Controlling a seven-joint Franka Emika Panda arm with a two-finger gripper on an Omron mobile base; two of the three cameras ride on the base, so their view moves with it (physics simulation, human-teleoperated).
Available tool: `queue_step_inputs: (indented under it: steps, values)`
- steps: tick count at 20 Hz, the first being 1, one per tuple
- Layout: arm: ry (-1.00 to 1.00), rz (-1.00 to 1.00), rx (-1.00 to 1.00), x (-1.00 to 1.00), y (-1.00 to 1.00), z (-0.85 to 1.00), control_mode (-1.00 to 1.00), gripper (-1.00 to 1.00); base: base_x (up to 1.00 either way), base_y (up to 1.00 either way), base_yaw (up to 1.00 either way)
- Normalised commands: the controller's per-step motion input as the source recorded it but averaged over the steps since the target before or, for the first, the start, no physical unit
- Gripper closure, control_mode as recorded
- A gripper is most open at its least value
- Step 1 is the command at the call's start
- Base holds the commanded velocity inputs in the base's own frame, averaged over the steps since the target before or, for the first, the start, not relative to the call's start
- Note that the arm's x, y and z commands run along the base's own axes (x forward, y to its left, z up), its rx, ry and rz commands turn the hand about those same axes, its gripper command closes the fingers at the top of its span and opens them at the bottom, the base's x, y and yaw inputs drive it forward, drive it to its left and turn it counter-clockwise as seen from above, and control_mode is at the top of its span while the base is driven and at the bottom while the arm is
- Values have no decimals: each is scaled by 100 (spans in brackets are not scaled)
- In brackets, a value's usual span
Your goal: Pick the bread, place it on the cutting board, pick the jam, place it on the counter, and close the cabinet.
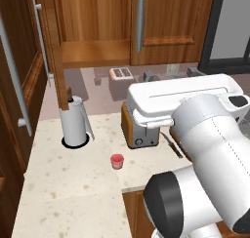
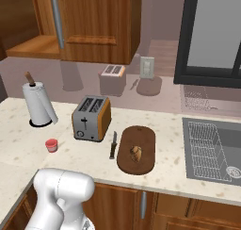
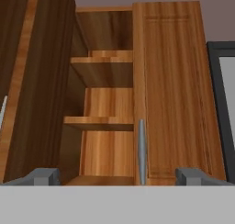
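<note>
**Cabinet door left to close**

I see the bread (image 2: 136, 153) lying on the cutting board (image 2: 143, 165), just right of the toaster (image 2: 91, 118), and the jam (image 2: 51, 145) standing on the table (image 2: 169, 177) in front and left of the toaster, so I judge only the door is left. The gripper (image 3: 117, 178) points up at the cabinet (image 3: 170, 81) with its fingers spread wide apart and nothing between them. The left door (image 1: 54, 51) of the cabinet stands swung out above the paper towel roll (image 1: 74, 122); the right door is shut. The shelves inside (image 3: 101, 122) look bare.

My worry is the push: if I meet the door near its hinge edge or slip off the steel handle (image 3: 142, 149), it may stop short and stay ajar. Swinging the arm low past the toaster could also clip the jam.
</note>
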Motion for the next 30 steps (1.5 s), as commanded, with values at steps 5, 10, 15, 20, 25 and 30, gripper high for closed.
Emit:
queue_step_inputs:
  steps: [5,10,15,20,25,30]
  values:
    - [1,0,0,-1,16,0,-100,-100,0,0,0]
    - [1,0,0,0,16,0,-100,-100,0,0,0]
    - [0,0,0,0,20,0,-100,-100,0,0,0]
    - [0,0,0,1,20,-3,-100,-100,0,0,0]
    - [0,0,-2,13,21,-10,-100,-100,0,0,0]
    - [0,-1,-1,21,18,-12,-100,-100,0,0,0]
